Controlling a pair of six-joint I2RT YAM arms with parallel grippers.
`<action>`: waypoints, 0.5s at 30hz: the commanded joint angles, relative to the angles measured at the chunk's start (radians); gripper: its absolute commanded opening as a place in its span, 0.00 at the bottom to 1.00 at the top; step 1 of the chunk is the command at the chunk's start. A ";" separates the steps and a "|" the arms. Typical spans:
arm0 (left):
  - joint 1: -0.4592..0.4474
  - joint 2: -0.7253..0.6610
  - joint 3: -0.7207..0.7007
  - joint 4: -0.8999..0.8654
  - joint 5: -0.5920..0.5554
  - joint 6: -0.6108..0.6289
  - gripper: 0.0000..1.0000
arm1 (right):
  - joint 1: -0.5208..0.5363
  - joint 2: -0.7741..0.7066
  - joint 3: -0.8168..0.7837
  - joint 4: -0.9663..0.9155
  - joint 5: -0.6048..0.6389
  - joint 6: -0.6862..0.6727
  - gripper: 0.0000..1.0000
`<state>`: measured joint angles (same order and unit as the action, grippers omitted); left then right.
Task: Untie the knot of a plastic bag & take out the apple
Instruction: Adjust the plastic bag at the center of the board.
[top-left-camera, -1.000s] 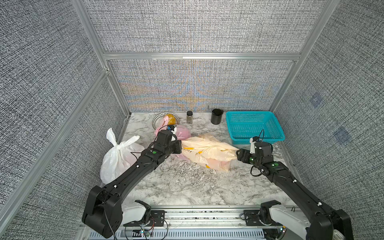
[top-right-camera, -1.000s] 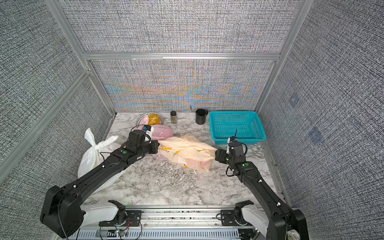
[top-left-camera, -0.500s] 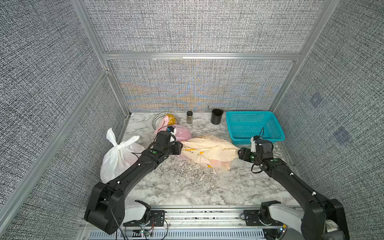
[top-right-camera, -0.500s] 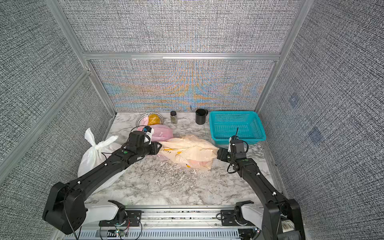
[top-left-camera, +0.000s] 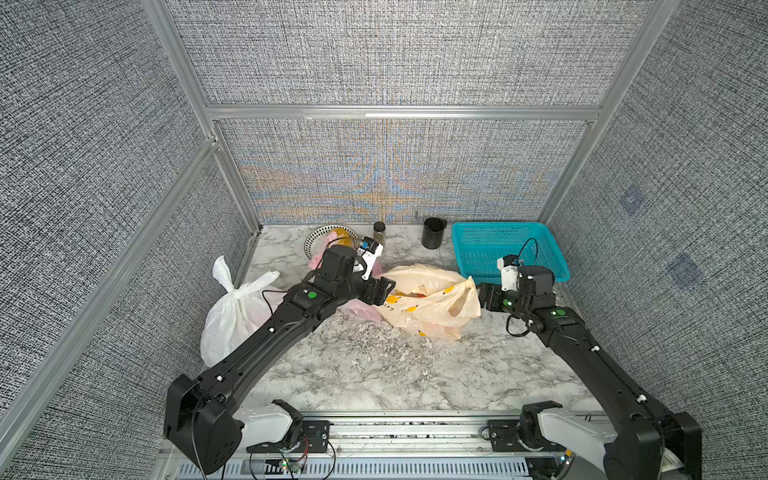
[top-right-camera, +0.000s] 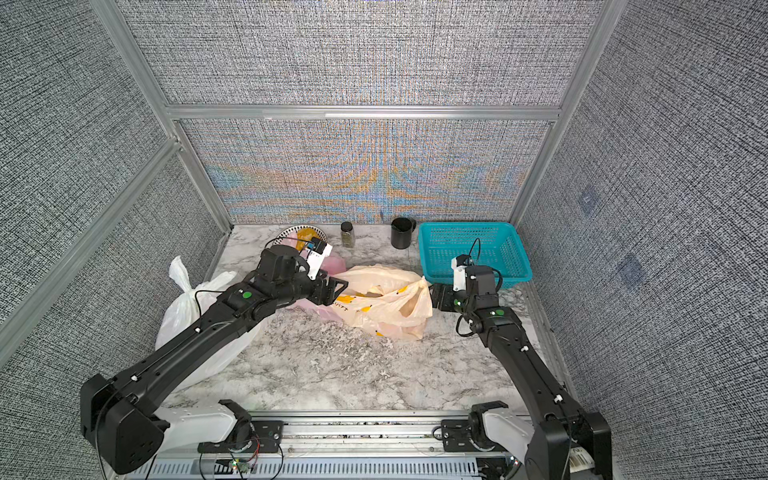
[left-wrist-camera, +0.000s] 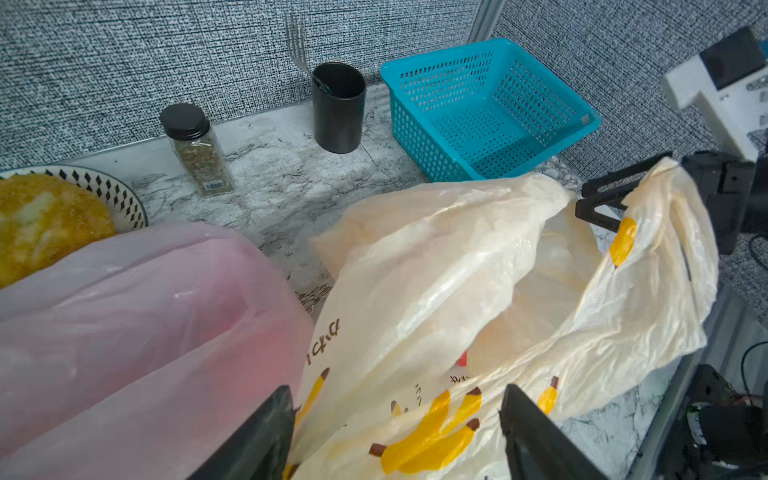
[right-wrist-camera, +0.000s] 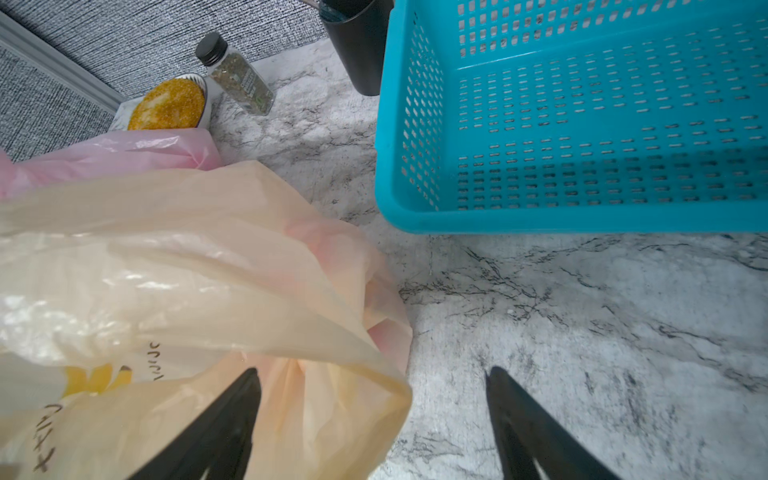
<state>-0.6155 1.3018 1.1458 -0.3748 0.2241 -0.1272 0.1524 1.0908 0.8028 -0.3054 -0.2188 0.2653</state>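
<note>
The plastic bag (top-left-camera: 432, 307) (top-right-camera: 386, 307), cream with yellow banana prints, lies crumpled mid-table. Its mouth gapes and I see no knot on it. Of the apple only a small red patch (left-wrist-camera: 462, 359) shows inside the mouth. My left gripper (top-left-camera: 384, 289) (left-wrist-camera: 397, 399) is open at the bag's left end, jaws wide on either side of the printed plastic without pinching it. My right gripper (top-left-camera: 484, 297) (right-wrist-camera: 372, 374) is open at the right end, with a loose flap of the bag (right-wrist-camera: 324, 399) lying between its jaws.
A knotted white bag (top-left-camera: 237, 307) stands at the left under my left arm. A pink bag (left-wrist-camera: 124, 311) lies against the cream one. Along the back wall are a patterned plate (top-left-camera: 311, 241), a spice jar (top-left-camera: 379, 232), a black cup (top-left-camera: 433, 232) and a teal basket (top-left-camera: 498, 226).
My left gripper has gone from shut to open and let go of the bag's left end. The bag has slackened and its mouth now gapes. The right gripper shifted slightly toward the basket.
</note>
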 joint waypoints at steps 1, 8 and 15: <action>-0.027 0.064 0.095 -0.118 -0.049 0.129 0.81 | 0.004 -0.014 0.040 -0.041 -0.030 -0.041 0.86; -0.053 0.243 0.310 -0.169 -0.026 0.285 0.99 | 0.005 -0.053 0.049 -0.074 -0.033 -0.079 0.86; -0.073 0.438 0.522 -0.323 0.034 0.389 0.98 | 0.005 -0.097 0.057 -0.074 -0.030 -0.086 0.86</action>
<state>-0.6815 1.7115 1.6276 -0.6071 0.2245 0.1871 0.1570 1.0054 0.8551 -0.3752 -0.2436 0.1959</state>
